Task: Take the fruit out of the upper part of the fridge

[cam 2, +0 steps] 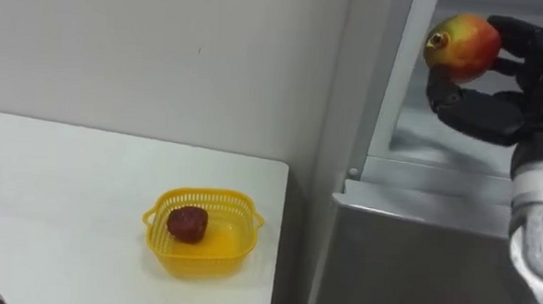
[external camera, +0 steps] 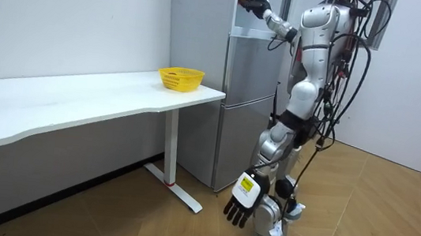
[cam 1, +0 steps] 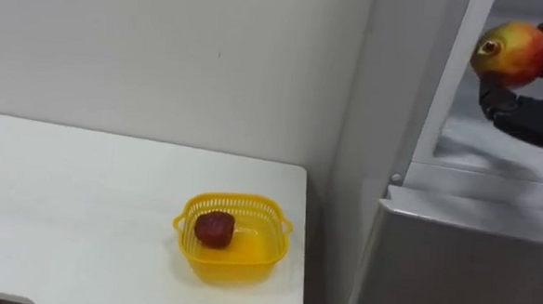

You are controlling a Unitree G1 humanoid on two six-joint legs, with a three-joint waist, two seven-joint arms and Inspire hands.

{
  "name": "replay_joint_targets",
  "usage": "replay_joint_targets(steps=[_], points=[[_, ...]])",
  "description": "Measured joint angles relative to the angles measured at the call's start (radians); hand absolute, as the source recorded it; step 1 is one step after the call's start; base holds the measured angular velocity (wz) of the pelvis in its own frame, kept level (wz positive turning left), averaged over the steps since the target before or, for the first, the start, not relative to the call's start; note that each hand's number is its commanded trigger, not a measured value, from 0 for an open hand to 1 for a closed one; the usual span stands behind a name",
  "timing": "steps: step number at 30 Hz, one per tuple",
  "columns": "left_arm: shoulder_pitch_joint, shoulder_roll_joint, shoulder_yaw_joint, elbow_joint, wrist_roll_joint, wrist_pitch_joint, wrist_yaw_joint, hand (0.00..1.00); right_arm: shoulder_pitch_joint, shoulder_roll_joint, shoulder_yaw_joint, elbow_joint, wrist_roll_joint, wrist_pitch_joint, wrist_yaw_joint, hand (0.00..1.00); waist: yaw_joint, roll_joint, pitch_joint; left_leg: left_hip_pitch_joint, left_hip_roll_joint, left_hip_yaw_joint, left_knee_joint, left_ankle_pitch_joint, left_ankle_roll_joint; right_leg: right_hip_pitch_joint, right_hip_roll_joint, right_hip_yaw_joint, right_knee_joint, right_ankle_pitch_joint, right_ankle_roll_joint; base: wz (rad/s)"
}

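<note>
A red and yellow round fruit (cam 2: 462, 46) is up at the open upper fridge compartment (cam 2: 458, 148), clear of its shelf. My right hand (cam 2: 512, 99) has its dark fingers curled round the fruit from the right and below. The room view has that arm stretched out high toward the fridge (external camera: 244, 98), which I stand facing. My left hand (external camera: 240, 206) hangs low beside my leg with relaxed fingers, holding nothing.
A yellow mesh basket (cam 1: 192, 246) sits near the right end of the white table (cam 1: 82, 207), with a dark red fruit (cam 1: 214, 228) inside. The table's right edge stands close to the fridge's side. The grey lower fridge door (cam 2: 405, 261) is shut.
</note>
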Motion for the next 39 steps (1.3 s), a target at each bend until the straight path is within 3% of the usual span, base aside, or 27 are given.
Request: replay_joint_targets(steps=[2,5,8,13,21,24,30,33,39], points=[[0.002,0.001,0.000,0.001,-0.005,-0.005,0.015,0.00,0.022,0.000,0.001,-0.048,0.000,0.000,-0.028,1.00,0.002,0.003,-0.0015,0.001,0.003,0.014,0.000,0.002,-0.003,-0.004,0.004,0.018,0.001,-0.001,-0.002,-0.13],[-0.002,-0.001,-0.008,0.025,-0.008,-0.020,0.019,0.00,0.055,0.000,-0.004,-0.141,-0.016,-0.009,-0.071,1.00,-0.009,-0.005,0.0028,-0.002,0.002,0.018,0.008,0.003,-0.004,-0.002,0.005,0.019,-0.003,-0.003,-0.006,-0.05],[-0.009,-0.002,-0.013,0.042,-0.009,-0.028,0.019,0.00,0.079,0.002,-0.008,-0.227,-0.028,-0.047,-0.095,1.00,-0.026,-0.020,0.0095,-0.001,0.003,0.018,0.008,0.003,-0.005,-0.005,0.006,0.023,-0.005,-0.004,-0.007,-0.02],[-0.009,-0.002,-0.013,0.045,-0.010,-0.046,0.019,0.00,0.091,0.004,-0.011,-0.317,-0.079,-0.092,-0.103,1.00,-0.029,-0.026,0.0074,0.003,0.001,0.023,0.005,0.003,-0.004,-0.002,0.008,0.046,-0.005,-0.005,-0.006,-0.08],[-0.015,-0.003,-0.056,0.089,-0.008,-0.058,0.012,0.00,0.160,0.064,0.014,-0.431,-0.411,-0.157,-0.092,1.00,-0.026,-0.014,0.0074,0.003,0.002,0.030,-0.003,0.003,-0.004,-0.009,0.010,0.047,-0.006,-0.005,-0.005,0.00],[-0.023,-0.003,-0.072,0.100,-0.010,-0.058,0.016,0.00,0.198,0.069,0.064,-0.431,-0.483,-0.166,-0.089,1.00,-0.019,-0.007,0.0036,0.012,0.003,0.040,-0.008,0.003,-0.004,-0.006,0.012,0.054,-0.004,-0.005,-0.006,-0.08],[-0.080,-0.002,-0.118,0.109,-0.010,-0.061,-0.002,0.00,0.222,0.090,0.187,-0.422,-0.575,-0.165,-0.024,1.00,0.007,-0.006,0.0046,0.011,0.004,0.049,-0.008,0.003,-0.005,-0.012,0.015,0.063,-0.003,-0.003,-0.009,-0.05],[-0.114,-0.002,-0.125,0.145,-0.011,-0.080,-0.013,0.00,0.219,0.090,0.217,-0.422,-0.584,-0.166,0.019,1.00,0.030,-0.012,0.0072,0.021,0.004,0.047,-0.010,0.003,-0.005,-0.004,0.016,0.064,-0.003,-0.003,-0.009,0.00],[-0.118,-0.001,-0.141,0.169,-0.034,-0.083,-0.025,0.00,0.203,0.090,0.251,-0.419,-0.605,-0.169,0.103,1.00,0.057,-0.038,0.0137,0.022,0.004,0.047,-0.015,0.003,-0.005,-0.002,0.015,0.061,-0.004,-0.003,-0.009,0.00]])
